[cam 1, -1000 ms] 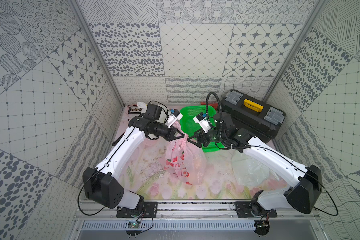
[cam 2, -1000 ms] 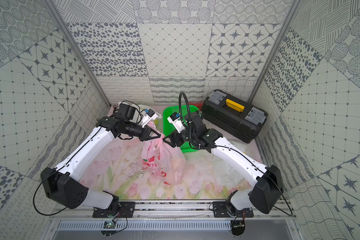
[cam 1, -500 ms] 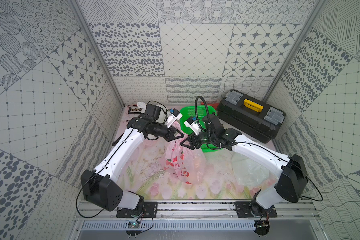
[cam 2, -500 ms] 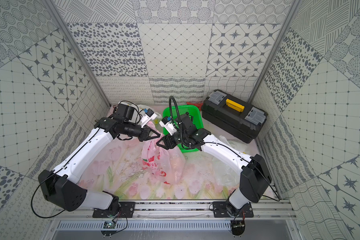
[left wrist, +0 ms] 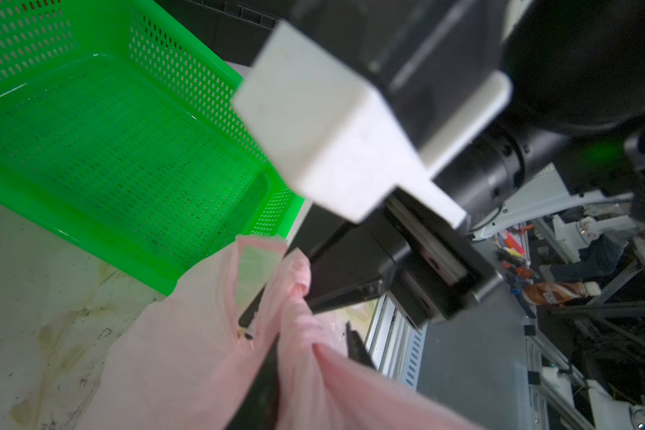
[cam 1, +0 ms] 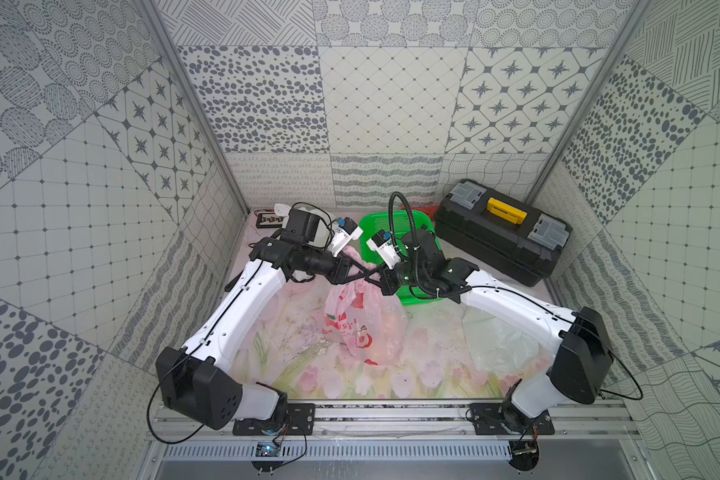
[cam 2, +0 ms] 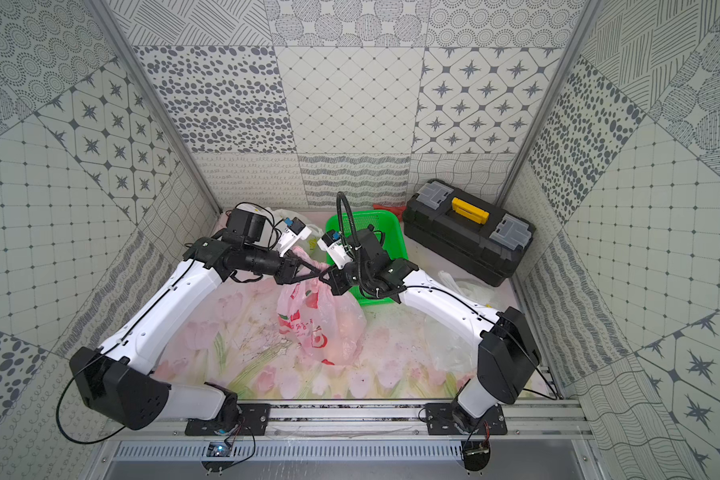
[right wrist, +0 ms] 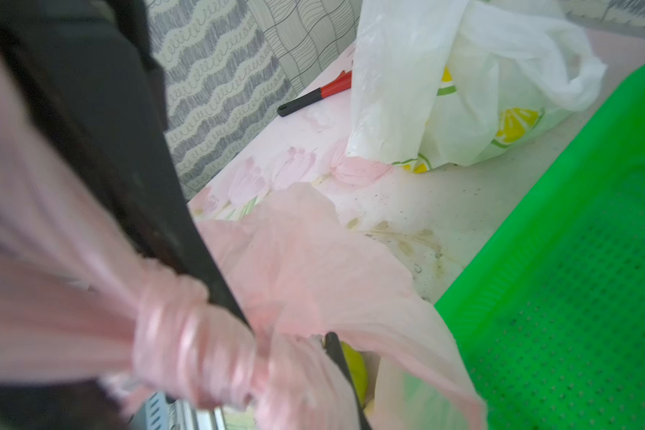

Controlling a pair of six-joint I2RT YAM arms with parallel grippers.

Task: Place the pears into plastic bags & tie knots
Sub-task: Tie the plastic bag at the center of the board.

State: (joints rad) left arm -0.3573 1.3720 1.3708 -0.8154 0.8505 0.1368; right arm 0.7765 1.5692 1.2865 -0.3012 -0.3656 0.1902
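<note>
Left wrist view is showing the left fingers (left wrist: 261,379) standing a narrow gap apart, with a twisted strand of the pink strawberry bag (left wrist: 187,365) passing through the gap. Directly opposite them, the right fingers (left wrist: 332,275) are pinching together on the bag's handle loop. In both top views the two sets of fingers are meeting tip to tip above the floral surface (cam 1: 300,357). The pink strawberry bag is hanging straight below them, its bottom resting on the surface. The right wrist view is showing a twisted wrap of the gathered pink plastic right at the fingertips. A yellow pear (right wrist: 354,366) is peeking out just beneath them; any other pears inside the bag are too blurred to count. A green perforated basket (cam 1: 377,218) is sitting just behind the right fingers. A white lemon-print bag (right wrist: 462,111) is lying behind the left fingers, toward the back wall. A black toolbox (cam 1: 504,232) is standing well apart from both, past the basket.
</note>
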